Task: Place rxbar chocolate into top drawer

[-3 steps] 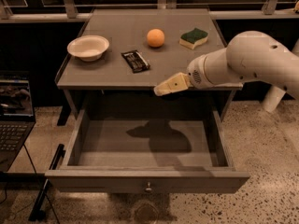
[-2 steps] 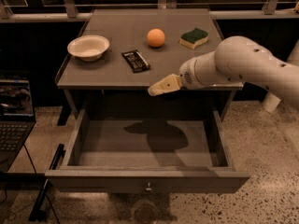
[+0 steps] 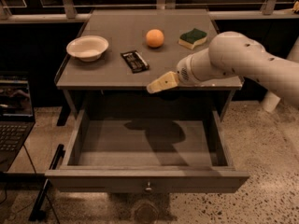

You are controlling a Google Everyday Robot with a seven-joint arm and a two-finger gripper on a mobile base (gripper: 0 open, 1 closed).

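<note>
The rxbar chocolate (image 3: 135, 61), a small flat black wrapper, lies on the grey table top (image 3: 107, 73) between the white bowl and the orange ball. The top drawer (image 3: 145, 181) stands pulled out below the table, with nothing inside and its round knob at the front centre. My gripper (image 3: 155, 85) reaches in from the right on a white arm and hovers over the table's front edge. It is a little right of and nearer than the bar, and holds nothing.
A white bowl (image 3: 87, 47) sits at the table's left. An orange ball (image 3: 154, 38) and a green-and-yellow sponge (image 3: 193, 37) sit at the back right. A laptop (image 3: 14, 111) stands on a black-legged stand at the left.
My gripper and arm have moved a little to the left along the table's front edge, closer to the bar. Nothing else moved.
</note>
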